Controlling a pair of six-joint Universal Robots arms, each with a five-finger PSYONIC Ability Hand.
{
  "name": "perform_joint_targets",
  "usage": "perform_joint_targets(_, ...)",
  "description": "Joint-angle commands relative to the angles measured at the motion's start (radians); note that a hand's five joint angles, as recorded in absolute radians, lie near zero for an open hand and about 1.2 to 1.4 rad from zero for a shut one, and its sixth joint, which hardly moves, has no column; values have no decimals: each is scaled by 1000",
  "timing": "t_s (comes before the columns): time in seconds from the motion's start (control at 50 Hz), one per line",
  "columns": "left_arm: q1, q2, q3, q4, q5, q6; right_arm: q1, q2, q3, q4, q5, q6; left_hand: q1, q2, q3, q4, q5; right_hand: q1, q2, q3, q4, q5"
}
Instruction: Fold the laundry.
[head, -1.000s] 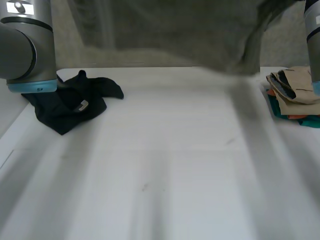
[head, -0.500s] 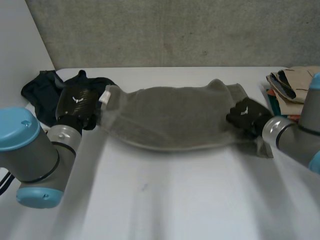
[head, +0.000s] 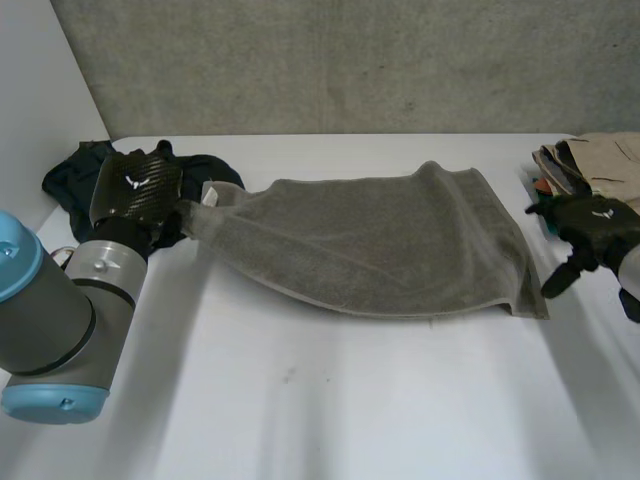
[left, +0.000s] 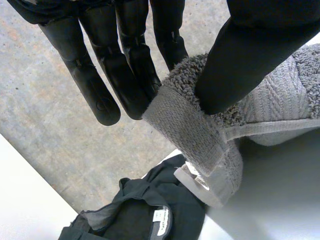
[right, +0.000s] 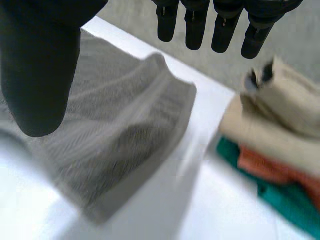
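A grey towel lies spread across the back of the white table. My left hand pinches its left corner between the thumb and straight fingers, holding that corner a little above the table. My right hand is off the towel's right edge, fingers straight and spread, holding nothing. In the right wrist view the towel's corner is in soft folds at the left.
A dark crumpled garment lies at the back left behind my left hand, also under the towel corner in the left wrist view. A stack of folded beige, orange and teal laundry stands at the back right.
The towel came down from in front of the camera and now lies spread on the table. My right hand let go of its right edge and moved right; the left keeps its corner.
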Motion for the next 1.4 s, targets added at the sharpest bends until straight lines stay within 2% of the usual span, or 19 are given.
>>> perform_joint_targets(0.02, -3, -1, -6, 1, 0, -1, -12, 60, 52, 35, 7, 117, 242, 196, 201, 194, 237, 54, 78, 82, 81, 72)
perform_joint_targets(0.26, -5, 2, 3, 1, 0, -1, 45, 143, 77, -107, 18, 171, 242, 196, 201, 194, 237, 110, 134, 138, 137, 128)
perform_joint_targets(0.44, -5, 2, 0, 1, 0, -1, 111, 232, 26, -193, 98, 189, 242, 196, 201, 194, 237, 181, 204, 209, 208, 199)
perform_joint_targets(0.52, -5, 2, 2, 1, -4, -1, 129, 273, -12, -222, 142, 188, 242, 196, 201, 194, 237, 412, 435, 440, 439, 430)
perform_joint_targets(0.54, -5, 2, 3, 0, -6, -1, 128, 275, -20, -225, 161, 186, 242, 196, 201, 194, 237, 683, 706, 711, 710, 701)
perform_joint_targets(0.6, -3, 10, 0, -15, -7, -1, 122, 267, -21, -230, 185, 171, 242, 196, 201, 194, 237, 1096, 1119, 1124, 1123, 1114)
perform_joint_targets(0.66, 1, 51, -12, -104, -6, 10, 122, 223, -3, -245, 179, 137, 242, 196, 201, 194, 237, 1155, 1178, 1183, 1182, 1172)
perform_joint_targets(0.72, 6, 85, -21, -225, -6, 10, 117, 44, 64, -195, 165, -28, 242, 196, 201, 194, 237, 1155, 1178, 1183, 1182, 1172)
perform_joint_targets(0.76, 6, 122, -44, -360, -6, 16, 116, -12, 97, -164, 153, -119, 242, 196, 201, 194, 237, 1155, 1178, 1183, 1182, 1172)
perform_joint_targets(0.82, 8, 159, -76, -492, -4, 25, 103, -117, 161, -54, 135, -364, 242, 196, 201, 194, 237, 1155, 1178, 1183, 1182, 1172)
perform_joint_targets(0.84, 8, 168, -88, -526, -3, 34, 96, -153, 186, 36, 133, -491, 242, 196, 201, 194, 237, 1155, 1178, 1183, 1182, 1172)
perform_joint_targets(0.92, 6, 217, -193, -682, -3, 158, 38, -211, 232, 302, 153, -729, 242, 196, 201, 194, 237, 1155, 1178, 1183, 1182, 1172)
perform_joint_targets(0.96, 6, 226, -226, -701, -3, 212, -11, -230, 252, 438, 153, -830, 242, 196, 201, 194, 237, 1155, 1178, 1183, 1182, 1172)
perform_joint_targets(1.0, 3, 232, -266, -707, -4, 290, -33, -231, 252, 474, 151, -849, 242, 196, 201, 194, 237, 1155, 1178, 1183, 1182, 1172)
perform_joint_targets(1.08, 3, 226, -274, -689, -4, 358, -47, -228, 243, 446, 148, -836, 242, 196, 201, 194, 237, 1155, 1178, 1183, 1182, 1172)
perform_joint_targets(1.18, 0, 182, -214, -589, -10, 364, -15, -165, 208, 345, 153, -794, 242, 196, 201, 194, 237, 1155, 1178, 1183, 1182, 1172)
perform_joint_targets(1.26, 1, 101, -141, -461, -21, 378, 53, -73, 116, 279, 164, -728, 242, 196, 201, 194, 237, 848, 871, 876, 875, 866)
perform_joint_targets(1.34, 1, 1, -40, -373, -50, 373, 83, 9, 8, 252, 174, -675, 242, 196, 201, 194, 237, 868, 891, 896, 895, 886)
perform_joint_targets(1.4, -5, -89, 43, -347, -69, 373, 91, 95, -81, 238, 188, -655, 242, 196, 201, 194, 237, 1120, 1143, 1148, 1147, 1137)
